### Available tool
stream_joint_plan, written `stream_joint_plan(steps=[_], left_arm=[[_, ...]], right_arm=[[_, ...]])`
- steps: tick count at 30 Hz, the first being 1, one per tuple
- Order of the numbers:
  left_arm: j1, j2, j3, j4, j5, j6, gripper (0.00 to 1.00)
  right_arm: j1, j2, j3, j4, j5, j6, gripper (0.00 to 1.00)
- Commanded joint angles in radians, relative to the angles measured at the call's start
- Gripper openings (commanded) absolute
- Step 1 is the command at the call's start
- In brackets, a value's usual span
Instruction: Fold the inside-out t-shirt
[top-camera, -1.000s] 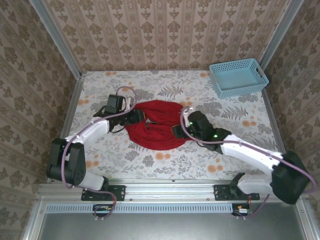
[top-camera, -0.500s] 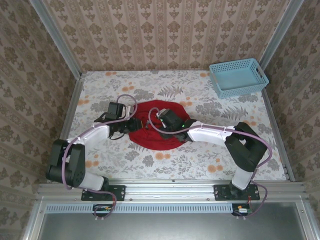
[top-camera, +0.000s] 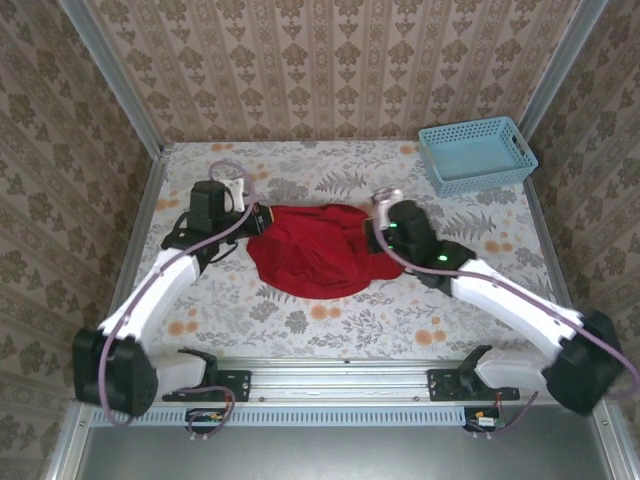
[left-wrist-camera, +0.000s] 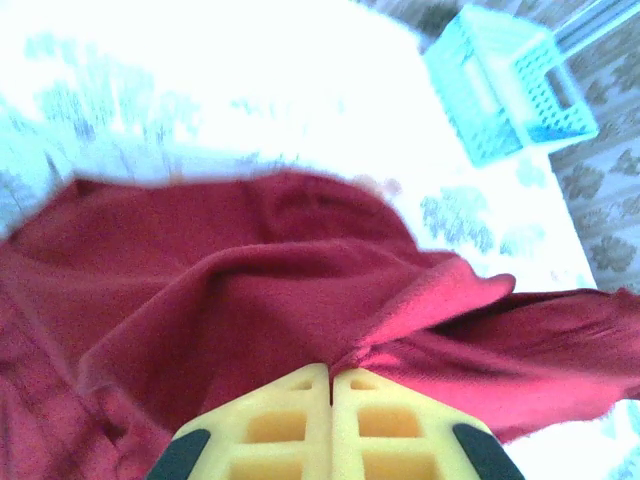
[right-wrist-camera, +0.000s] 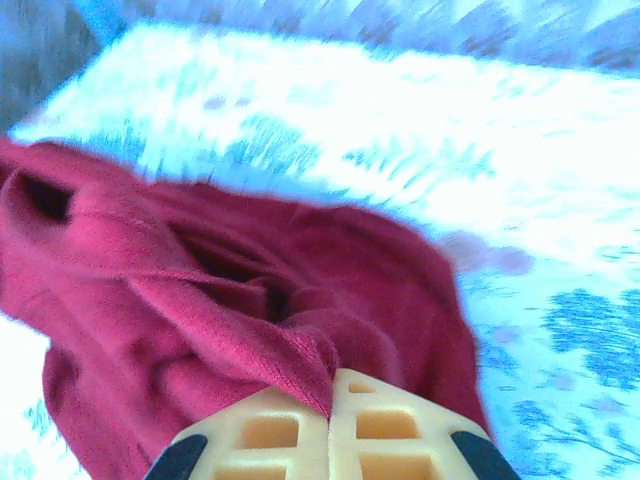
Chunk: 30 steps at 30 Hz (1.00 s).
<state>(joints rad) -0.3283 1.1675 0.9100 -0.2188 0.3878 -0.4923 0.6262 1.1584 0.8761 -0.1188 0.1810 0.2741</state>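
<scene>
- While both arms pinch it from opposite sides, the inside-out t-shirt (top-camera: 315, 255) lies bunched in a rough mound at the middle of the floral surface (top-camera: 330, 170), well apart from the light-blue basket (top-camera: 476, 155) in the far right corner.
- Our left jaws are clenched on a fold of red cloth at the shirt's left edge; the left wrist view shows the fabric nipped between the yellow pads (left-wrist-camera: 285, 425).
- Our right jaws are likewise clenched on a fold at its right edge.
- We judge the coming move to be a release of the cloth. The cloth lies between the two grips with its long axis running left to right, so each arm is nearest its own side and should let go there.
</scene>
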Motion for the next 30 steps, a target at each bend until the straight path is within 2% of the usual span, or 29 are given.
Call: stream_joint_plan(steps=[1, 5, 9, 11, 13, 17, 20, 22, 26, 30], left_arm=[[-0.07, -0.113, -0.028, -0.026, -0.191, 0.064, 0.0], [-0.07, -0.078, -0.096, 0.007, -0.126, 0.033, 0.0], [-0.056, 0.154, -0.026, -0.147, -0.128, 0.04, 0.01], [-0.054, 0.265, 0.024, -0.225, -0.125, 0.059, 0.11], [-0.068, 0.292, 0.036, -0.241, -0.135, 0.072, 0.23], [-0.12, 0.176, 0.016, -0.235, -0.264, 0.076, 0.52], [-0.235, 0.073, -0.007, -0.211, -0.358, 0.075, 0.59], [-0.314, 0.026, -0.027, -0.177, -0.396, 0.069, 0.62], [-0.491, 0.022, -0.063, -0.096, -0.439, 0.052, 0.68], [-0.627, 0.112, -0.067, -0.033, -0.478, 0.036, 0.75]], right_arm=[[-0.071, -0.121, -0.13, 0.009, -0.051, 0.107, 0.0], [-0.119, -0.092, -0.223, 0.026, -0.083, 0.169, 0.0], [-0.14, 0.063, -0.202, -0.023, -0.042, 0.245, 0.0], [-0.156, 0.127, -0.169, -0.054, -0.036, 0.269, 0.0], [-0.155, 0.145, -0.163, -0.037, -0.055, 0.258, 0.0], [-0.15, 0.113, -0.165, 0.001, -0.143, 0.21, 0.01], [-0.14, 0.082, -0.166, 0.015, -0.198, 0.171, 0.11], [-0.137, 0.067, -0.167, 0.015, -0.212, 0.169, 0.11], [-0.136, 0.043, -0.17, 0.035, -0.249, 0.191, 0.06], [-0.135, 0.037, -0.16, 0.06, -0.277, 0.23, 0.0]])
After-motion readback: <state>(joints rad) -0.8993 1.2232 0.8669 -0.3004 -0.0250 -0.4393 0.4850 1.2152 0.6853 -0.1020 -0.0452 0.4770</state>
